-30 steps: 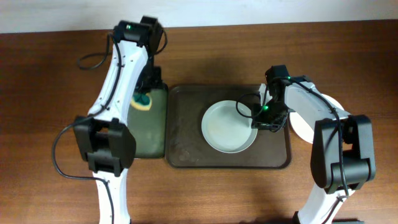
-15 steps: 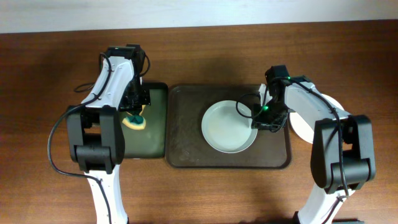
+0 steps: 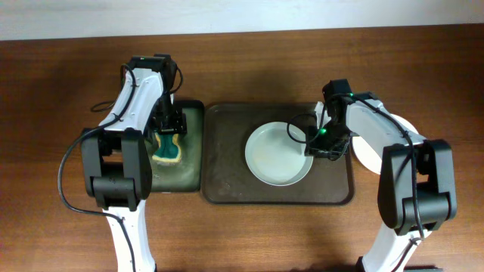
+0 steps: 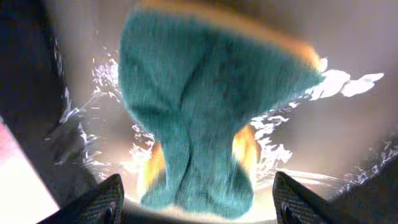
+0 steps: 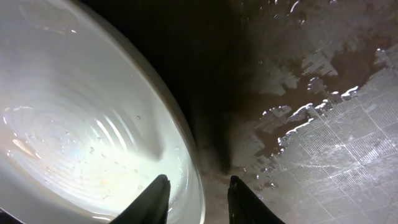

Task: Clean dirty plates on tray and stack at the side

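Wooden table (image 3: pixel 60 91), brown tray (image 3: pixel 227 151), 2 plates (image 3: pixel 268 155), right claw (image 5: pixel 196 198) seemingly pinching one

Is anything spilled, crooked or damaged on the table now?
Shiny water patches lie on the tray beside the plate. The sponge lies folded in the wet dark green tray. Nothing looks broken.

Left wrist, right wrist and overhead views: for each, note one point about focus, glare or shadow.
Left wrist view: the teal and yellow sponge fills the frame, soft and blurred, with white glare around it. Right wrist view: sharper; glints on the wet dark brown rectangular tray, a dark shadow beside the round white plate. Overhead view: evenly lit, sharp.
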